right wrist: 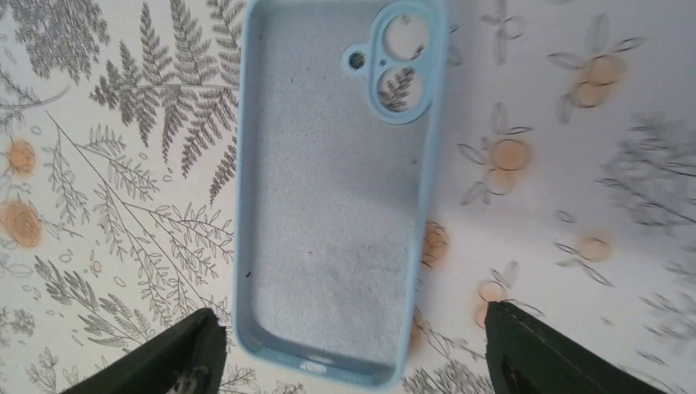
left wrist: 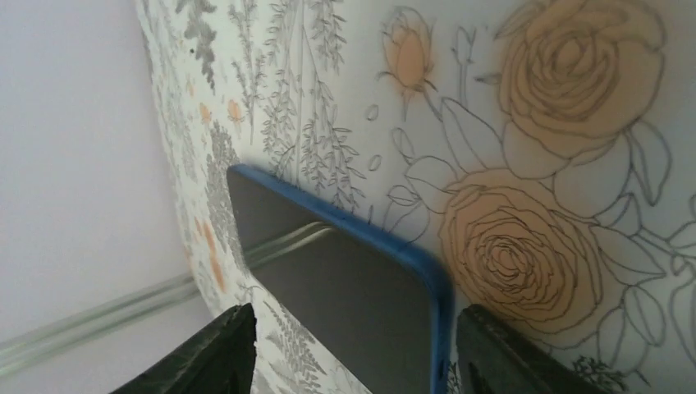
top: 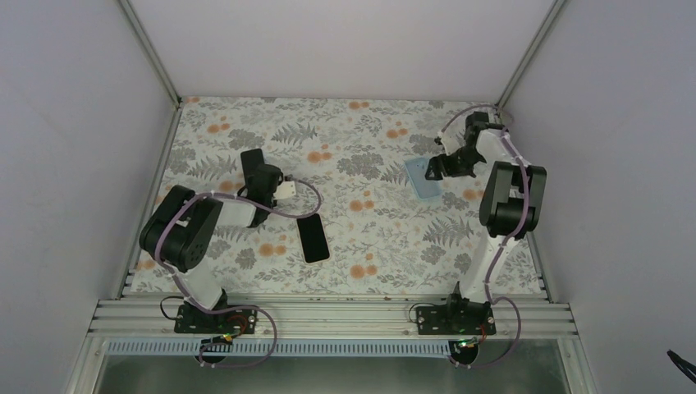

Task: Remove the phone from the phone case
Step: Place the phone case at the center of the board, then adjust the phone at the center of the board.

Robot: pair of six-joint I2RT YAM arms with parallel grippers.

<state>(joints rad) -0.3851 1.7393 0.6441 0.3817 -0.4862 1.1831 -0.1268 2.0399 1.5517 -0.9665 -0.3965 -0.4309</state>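
Nearest, the black phone (top: 313,239) lies flat on the floral table (top: 377,238), out of its case. Beyond and left of it, the folded left arm's gripper (left wrist: 357,318) spreads wide around a blue-rimmed dark slab (left wrist: 328,279). Far right of the phone, the right arm's gripper (right wrist: 351,316) gapes over the empty pale-blue phone case (right wrist: 328,189).

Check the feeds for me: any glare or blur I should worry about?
Left wrist: the blue-rimmed phone mirrors a pale streak across its dark screen. Right wrist: the empty light-blue case is sharp, but the tablecloth to its right is smeared. Top external: even light, soft shadows, no glare.
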